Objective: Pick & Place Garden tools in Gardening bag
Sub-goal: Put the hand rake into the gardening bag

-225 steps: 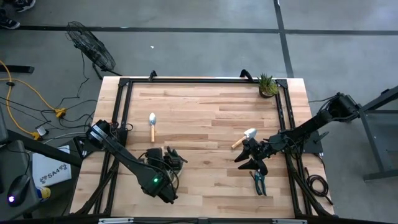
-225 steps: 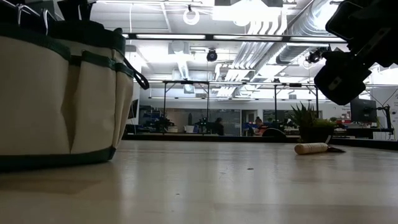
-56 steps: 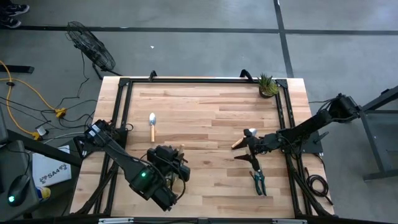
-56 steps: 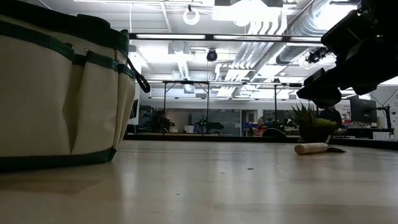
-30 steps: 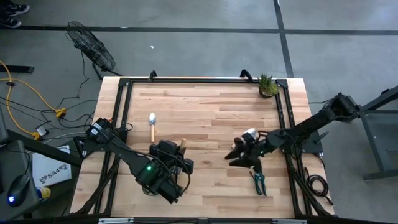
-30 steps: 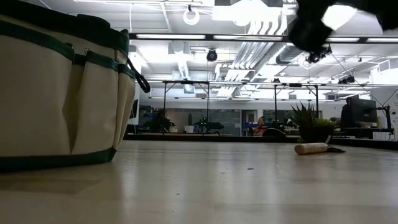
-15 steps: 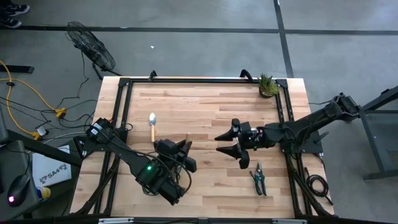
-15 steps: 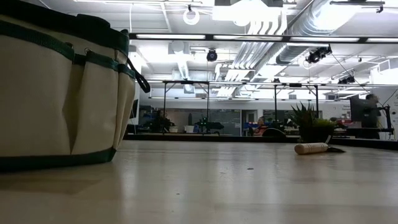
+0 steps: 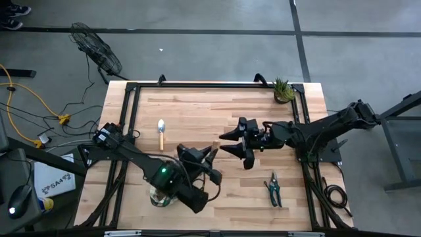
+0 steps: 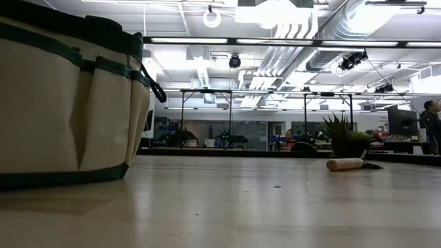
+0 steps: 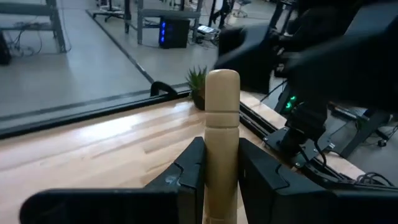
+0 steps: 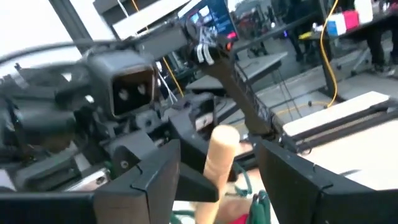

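Observation:
My left gripper (image 9: 205,158) is shut on a wooden-handled tool (image 9: 214,147); the tool's head is hidden. My right gripper (image 9: 227,143) is open just right of it. In the right wrist view its fingers (image 12: 149,180) stand either side of the handle's free end (image 12: 221,152) without touching. The beige gardening bag (image 10: 62,103) with green trim stands on its base. A pale part of the bag shows under the left arm (image 9: 156,197). One trowel (image 9: 161,133) and a pair of pruners (image 9: 273,191) lie flat on the table. Another wooden handle (image 10: 344,164) lies in the low view. My left gripper pinches the wooden handle (image 11: 221,155) between its two fingers, on the handle's two sides. The handle stands upright across the fingers, and its rounded free end (image 11: 222,81) sticks up above them. The tool is lifted clear of the table.
A small potted plant (image 9: 283,91) stands at the far right corner. A black frame (image 9: 210,84) runs along the table's edges. The two arms are close together over the table's middle. A person (image 10: 431,117) shows far off in the room.
My left gripper has carried the wooden-handled tool toward the table's right. My right gripper has risen out of the low view and gone toward the table's left and far edge. Its open fingers now stand at the handle's free end.

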Robot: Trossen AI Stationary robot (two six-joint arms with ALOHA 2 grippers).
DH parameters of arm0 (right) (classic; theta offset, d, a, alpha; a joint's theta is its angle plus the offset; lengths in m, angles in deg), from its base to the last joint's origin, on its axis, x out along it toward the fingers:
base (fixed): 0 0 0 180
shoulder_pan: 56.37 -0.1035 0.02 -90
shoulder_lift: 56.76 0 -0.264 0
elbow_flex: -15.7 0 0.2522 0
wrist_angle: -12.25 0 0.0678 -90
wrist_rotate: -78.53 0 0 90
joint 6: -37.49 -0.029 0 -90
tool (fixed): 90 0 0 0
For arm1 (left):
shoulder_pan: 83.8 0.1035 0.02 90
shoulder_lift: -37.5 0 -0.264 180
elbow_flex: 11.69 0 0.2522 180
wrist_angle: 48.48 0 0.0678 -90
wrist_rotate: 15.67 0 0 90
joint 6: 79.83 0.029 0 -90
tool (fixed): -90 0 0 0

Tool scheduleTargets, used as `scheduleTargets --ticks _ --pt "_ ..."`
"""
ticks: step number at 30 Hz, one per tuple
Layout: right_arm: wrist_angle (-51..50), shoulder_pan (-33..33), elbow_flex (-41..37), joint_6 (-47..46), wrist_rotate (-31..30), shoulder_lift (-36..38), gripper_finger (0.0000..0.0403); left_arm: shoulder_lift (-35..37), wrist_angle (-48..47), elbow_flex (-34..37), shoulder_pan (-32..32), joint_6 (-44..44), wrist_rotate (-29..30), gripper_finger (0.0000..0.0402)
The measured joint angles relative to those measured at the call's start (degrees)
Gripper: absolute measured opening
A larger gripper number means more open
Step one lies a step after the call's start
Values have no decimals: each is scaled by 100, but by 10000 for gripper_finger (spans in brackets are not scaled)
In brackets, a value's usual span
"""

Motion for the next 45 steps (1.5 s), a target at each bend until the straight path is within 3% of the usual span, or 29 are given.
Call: scheduleTargets --ticks 6,18,34,41,45 --pt "-75 -2 2 -193 5 -38 204 0 673 0 125 1143 -32 61" --pt "176 0 7 -204 75 -180 197 0 1150 0 227 2287 -83 61" --pt "331 4 4 -132 105 -174 61 0 1122 -2 226 2307 -160 61" --pt "331 4 4 -10 223 -174 59 0 1106 -2 215 2312 -215 62" --pt "331 3 2 -13 324 -174 59 2 1101 -9 215 2363 -470 96"
